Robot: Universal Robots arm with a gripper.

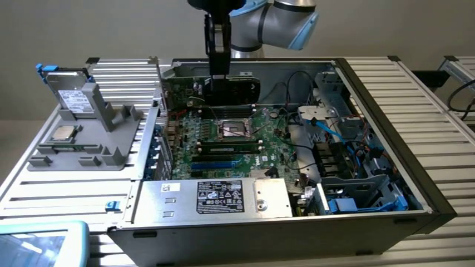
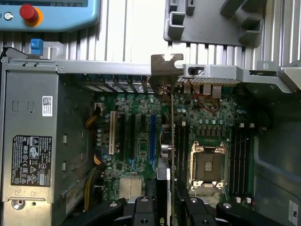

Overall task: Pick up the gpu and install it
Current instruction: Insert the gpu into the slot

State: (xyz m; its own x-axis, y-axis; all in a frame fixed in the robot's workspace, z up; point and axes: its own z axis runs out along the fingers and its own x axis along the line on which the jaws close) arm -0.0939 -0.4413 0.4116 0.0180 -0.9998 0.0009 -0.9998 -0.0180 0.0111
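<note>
Claw: my gripper [image 2: 165, 208] is narrow, clamped on the gpu [image 2: 163, 182], which I hold edge-on
Gpu position: over the motherboard [image 2: 127, 155], just beside the blue slot [image 2: 153, 136] (apparently not seated yet)
Method: I judge it best to hold the card upright, align its silver bracket [image 2: 165, 63] with the rear opening, and press straight and evenly
</note>
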